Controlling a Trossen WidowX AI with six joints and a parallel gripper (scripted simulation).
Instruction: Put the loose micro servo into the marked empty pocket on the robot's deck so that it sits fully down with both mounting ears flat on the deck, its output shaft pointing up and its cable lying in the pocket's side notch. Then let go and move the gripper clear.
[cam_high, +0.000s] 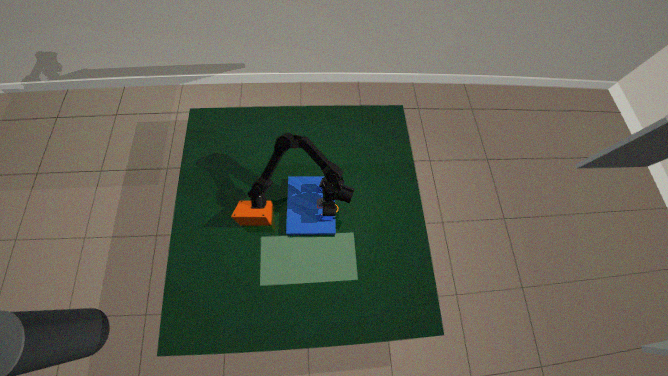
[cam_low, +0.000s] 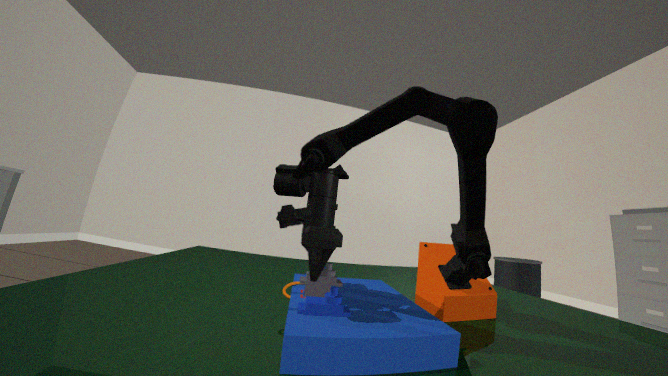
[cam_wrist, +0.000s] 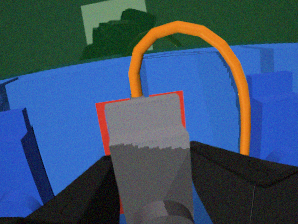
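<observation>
The grey micro servo (cam_low: 320, 287) (cam_wrist: 150, 120) is upright between the fingers of my gripper (cam_wrist: 150, 159), which is shut on it. Its round output shaft (cam_wrist: 164, 211) faces up. It is over the red-outlined pocket (cam_wrist: 102, 125) on the blue deck (cam_high: 310, 228) (cam_low: 370, 327) (cam_wrist: 65, 90); red shows past its far end and left side. Whether the ears touch the deck is hidden. The orange cable (cam_high: 337, 209) (cam_low: 285, 289) (cam_wrist: 178, 27) leaves the far end and loops out to the right; whether it lies in the notch I cannot tell.
Raised blue blocks (cam_wrist: 11, 145) (cam_wrist: 277, 115) stand on the deck on both sides of the servo. The arm's orange base block (cam_high: 255, 215) (cam_low: 470, 307) stands beside the deck. A pale green rectangle (cam_high: 309, 260) lies on the dark green mat (cam_high: 300, 320) (cam_low: 150, 320).
</observation>
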